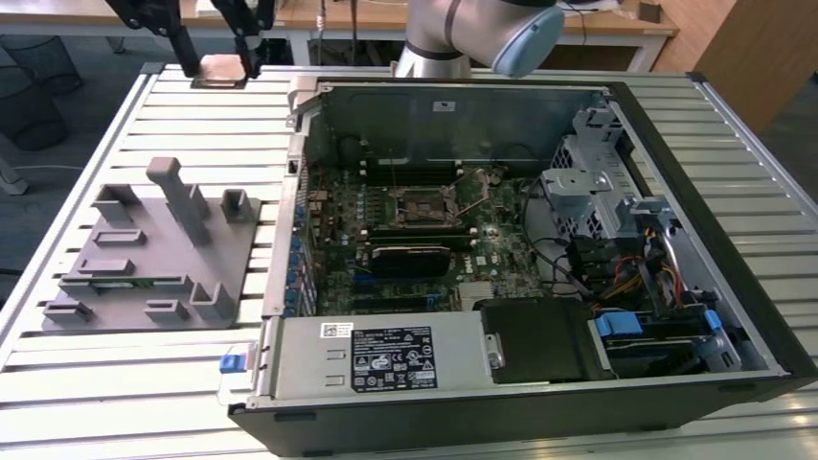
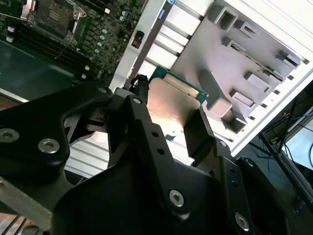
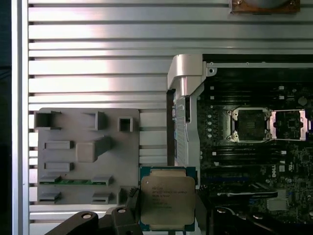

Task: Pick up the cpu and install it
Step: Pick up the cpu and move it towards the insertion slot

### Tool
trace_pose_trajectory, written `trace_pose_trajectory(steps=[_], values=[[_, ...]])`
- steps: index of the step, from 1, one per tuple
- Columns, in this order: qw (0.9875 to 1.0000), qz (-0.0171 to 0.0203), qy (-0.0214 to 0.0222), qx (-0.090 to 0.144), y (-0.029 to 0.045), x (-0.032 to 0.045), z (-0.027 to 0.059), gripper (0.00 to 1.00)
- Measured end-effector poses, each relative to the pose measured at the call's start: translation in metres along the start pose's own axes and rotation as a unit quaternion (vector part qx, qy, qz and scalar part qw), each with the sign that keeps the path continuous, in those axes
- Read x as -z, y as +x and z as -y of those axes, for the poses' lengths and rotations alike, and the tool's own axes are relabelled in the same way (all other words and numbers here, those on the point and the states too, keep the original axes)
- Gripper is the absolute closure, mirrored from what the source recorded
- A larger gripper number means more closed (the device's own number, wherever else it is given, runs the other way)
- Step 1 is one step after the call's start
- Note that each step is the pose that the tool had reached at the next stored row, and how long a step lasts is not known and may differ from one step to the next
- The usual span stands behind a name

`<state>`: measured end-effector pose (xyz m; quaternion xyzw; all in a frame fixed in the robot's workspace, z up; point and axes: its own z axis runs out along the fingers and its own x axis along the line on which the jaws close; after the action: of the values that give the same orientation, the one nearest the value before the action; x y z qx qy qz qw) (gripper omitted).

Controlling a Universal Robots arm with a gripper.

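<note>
**Chip, held in pincer, off the tabletop**

Item: chip, flat, near-square, grey metal face up, thin green edge around it. No long axis worth recording.

Grip: pincer drawn narrow onto the chip, fingers pressed against two opposite edges, as seen in both wrist views. Chip centred between them and level, face square to the first wrist view.

Height: judged well above the slatted tabletop, touching nothing but the pincer.

Position, exterior view: at the far corner on that view's left, outside the open computer case, with the grey fixture block on the near side at about six o'clock.

Key relation: empty socket on the board inside the case, cover plate folded open, at roughly four o'clock from the pincer and well apart from it. Case wall between the two.
</note>
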<state>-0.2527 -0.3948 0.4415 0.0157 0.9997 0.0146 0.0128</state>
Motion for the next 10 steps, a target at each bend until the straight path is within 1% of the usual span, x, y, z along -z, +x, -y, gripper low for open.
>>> trace_pose_trajectory(steps=[5,10], values=[[1.0,0.0,0.0,0.0,-0.012,-0.0013,-0.0006,0.46],[1.0,0.0,0.0,0.0,-0.033,-0.0044,-0.0022,0.46]])
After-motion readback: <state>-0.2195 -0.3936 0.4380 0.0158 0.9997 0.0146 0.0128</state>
